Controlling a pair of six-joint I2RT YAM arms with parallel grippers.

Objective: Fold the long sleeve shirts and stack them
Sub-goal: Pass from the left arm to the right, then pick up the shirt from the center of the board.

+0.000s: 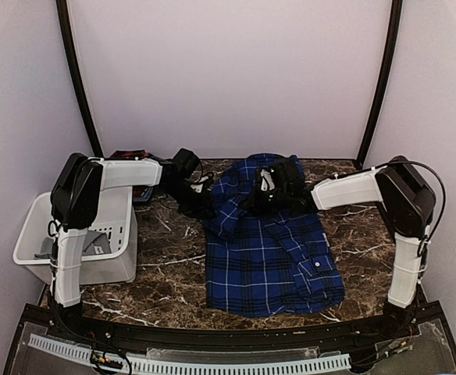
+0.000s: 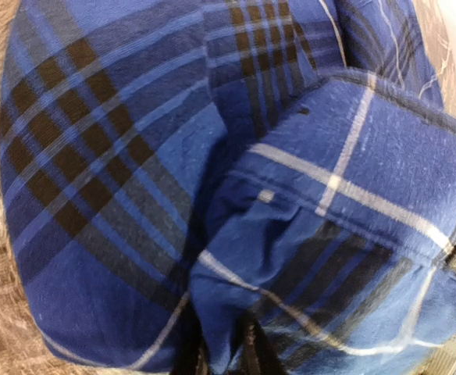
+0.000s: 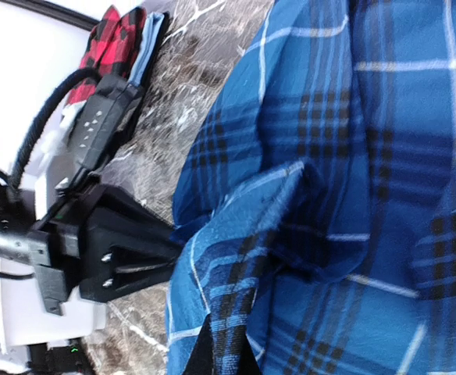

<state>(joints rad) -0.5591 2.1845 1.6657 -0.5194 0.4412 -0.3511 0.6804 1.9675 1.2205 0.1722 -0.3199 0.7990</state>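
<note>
The dark blue plaid shirt (image 1: 271,254) lies spread on the marble table (image 1: 158,293), its far part bunched up. My left gripper (image 1: 207,203) is opening at the shirt's far left edge. In the left wrist view a fold of the blue cloth (image 2: 212,195) is at the left gripper's fingers. My right gripper (image 1: 261,194) is shut on a raised fold near the shirt's far middle. In the right wrist view cloth (image 3: 353,156) runs through the right gripper (image 3: 226,355). The red-and-black shirt (image 1: 129,155) lies at the back left and also shows in the right wrist view (image 3: 112,35).
A white plastic basket (image 1: 33,234) stands at the left edge, beside the left arm's base. Black frame poles rise at the back corners. The left gripper's black body (image 3: 115,250) shows close to the right gripper in the right wrist view.
</note>
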